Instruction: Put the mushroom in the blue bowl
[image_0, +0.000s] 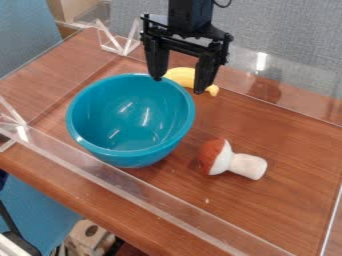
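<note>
Hovering above the far rim of the blue bowl (131, 155), my tool (182, 84) stands wide open, holding nothing. The mushroom (231, 160) lies right of the bowl on the counter (187, 208), stem toward the right edge. I should descend squarely over its cap; bare surface toward the near edge gives room.

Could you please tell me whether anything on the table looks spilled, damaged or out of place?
Nothing looks spilled or damaged. The mushroom lies on its side beside the blue bowl, which sits upright, and the banana lies behind the bowl, partly hidden.
</note>
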